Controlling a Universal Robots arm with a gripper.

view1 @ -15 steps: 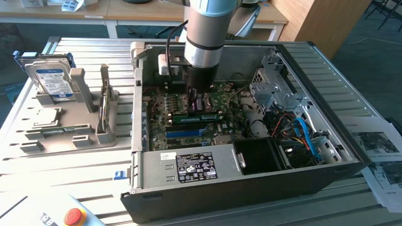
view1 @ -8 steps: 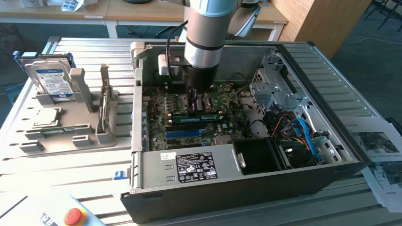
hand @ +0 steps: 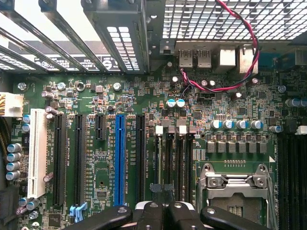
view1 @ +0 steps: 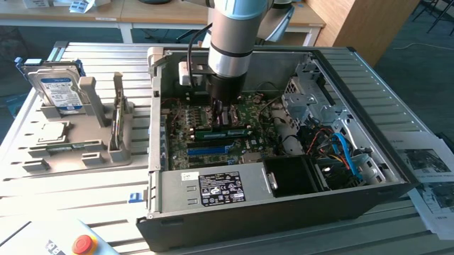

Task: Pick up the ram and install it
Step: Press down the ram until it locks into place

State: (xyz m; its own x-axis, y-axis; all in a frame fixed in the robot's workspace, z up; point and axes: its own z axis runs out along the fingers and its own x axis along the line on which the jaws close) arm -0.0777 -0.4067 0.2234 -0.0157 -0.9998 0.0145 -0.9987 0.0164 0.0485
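Note:
The ram (view1: 225, 133) is a narrow green stick standing on edge among the motherboard's memory slots inside the open computer case (view1: 284, 210). In the wrist view I see the ram (hand: 158, 158) edge-on as a thin line between black slots. My gripper (view1: 224, 121) reaches straight down into the case, right above the stick. Its black fingers (hand: 151, 213) are pressed together, so the gripper (hand: 162, 207) is shut, with its tips at the ram's top edge. They do not pinch the stick; whether they rest on it, I cannot tell.
A long blue slot (hand: 120, 158) and black expansion slots lie beside the memory slots, with a metal CPU socket (hand: 235, 182) on the other side. A red-black twisted wire (hand: 240, 72) loops nearby. In the exterior view's left, a grey fixture (view1: 85, 154) holds a hard drive (view1: 60, 93).

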